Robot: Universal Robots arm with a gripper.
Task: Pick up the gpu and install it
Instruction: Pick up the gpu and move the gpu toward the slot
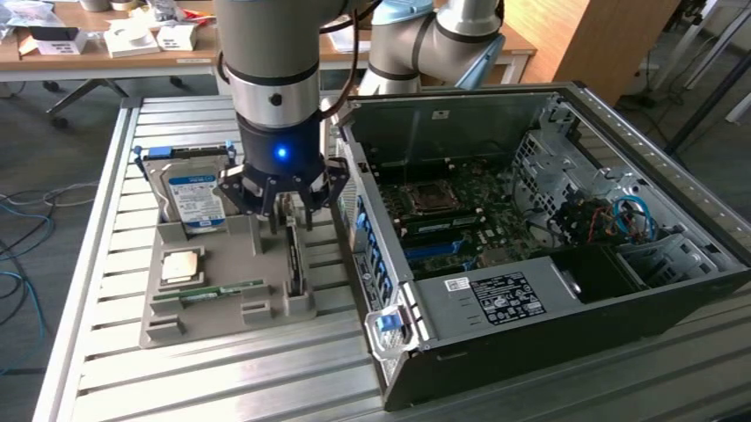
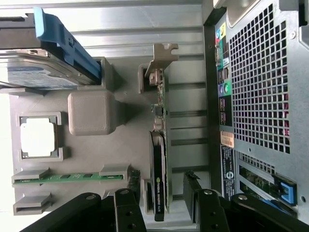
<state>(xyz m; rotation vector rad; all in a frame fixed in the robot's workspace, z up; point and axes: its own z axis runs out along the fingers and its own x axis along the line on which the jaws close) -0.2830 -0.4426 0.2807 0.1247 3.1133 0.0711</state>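
Laid out on slatted metal table [image 1: 235, 378]: grey parts tray [image 1: 176, 330] with hard drive [image 1: 193, 198], processor [image 1: 182, 264] and memory stick [image 1: 211, 291], just beside open tower PC case [image 1: 564, 352] at the exterior view's right.

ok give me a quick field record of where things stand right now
gripper: over the tray, jaws open, one on each side of the gpu
gpu: standing on edge in its tray slot, not lifted
tray: also holds hard drive, cpu, memory stick
computer case: side open, on the exterior view's right of the tray
install: not yet done
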